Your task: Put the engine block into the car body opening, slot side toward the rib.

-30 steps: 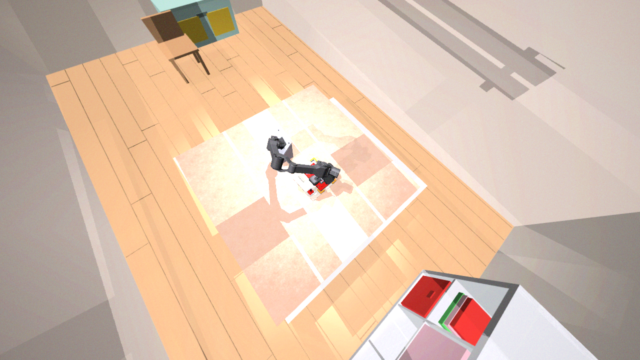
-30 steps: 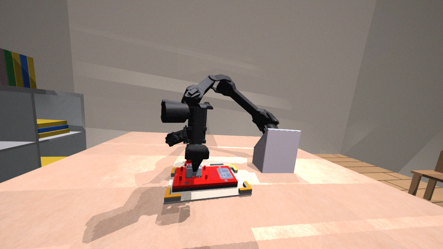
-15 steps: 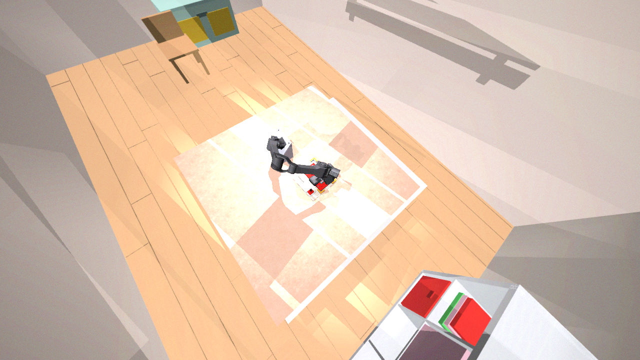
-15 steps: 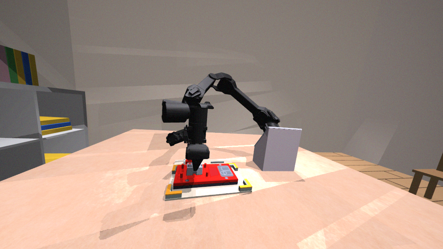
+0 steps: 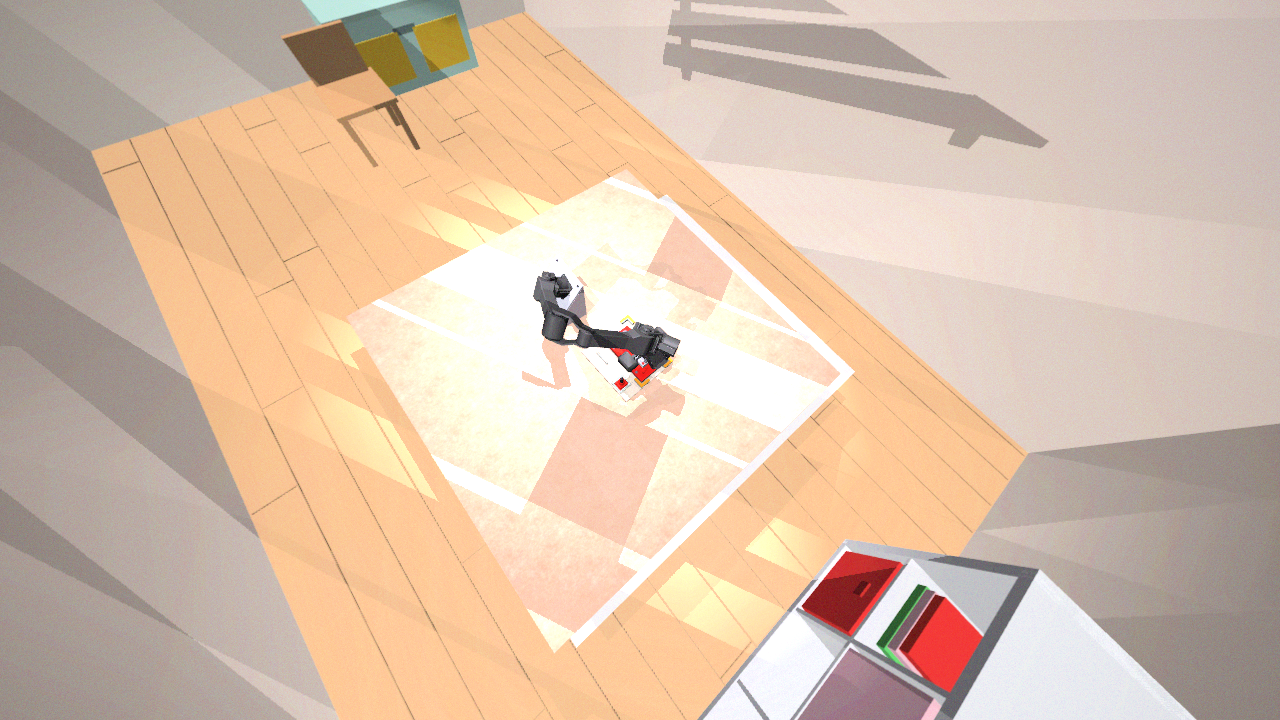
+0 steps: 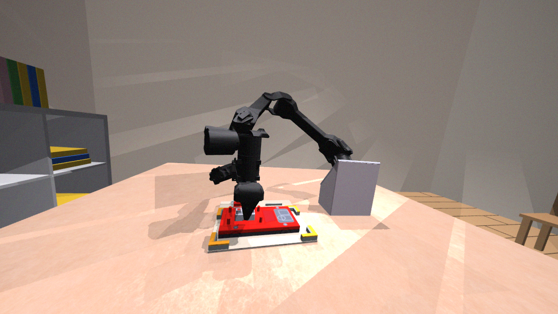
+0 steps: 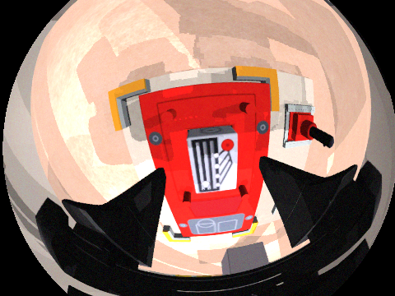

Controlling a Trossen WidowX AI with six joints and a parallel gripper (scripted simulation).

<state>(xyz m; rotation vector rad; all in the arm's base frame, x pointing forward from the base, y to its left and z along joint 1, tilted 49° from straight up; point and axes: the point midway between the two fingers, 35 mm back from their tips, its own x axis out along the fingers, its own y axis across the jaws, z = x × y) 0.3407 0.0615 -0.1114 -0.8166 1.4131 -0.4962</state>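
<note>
The engine block stands in the opening of the red car body. Its patterned top shows whole in the wrist view and looks level. In the exterior view a short part of it stands above the body; a finger hides some of it. The rib and the block's underside are hidden, so the full depth cannot be told. My gripper is open and points down over the block. In the wrist view its fingers are spread on either side, with red body showing between each fingertip and the block.
Short red posts rise around the block. The white base plate has corner brackets. A red piece with a black rod stands beside the body. A grey wedge-shaped box stands near the arm's base.
</note>
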